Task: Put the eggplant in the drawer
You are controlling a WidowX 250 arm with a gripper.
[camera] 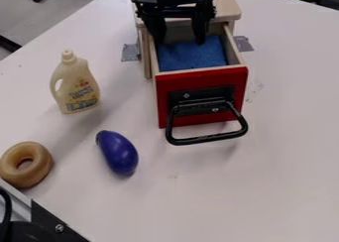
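One tan ring (41, 161), lower left | one cream bottle (75, 82), upper left, standing | one eggplant (119, 154), left of centre, on the table, and what a shine: deep blue-purple, slim up top, plump below | one open drawer (240, 87), red-fronted, upper centre, one blue pad (192, 55) inside | one gripper (179, 40) above it, fingers wide apart!
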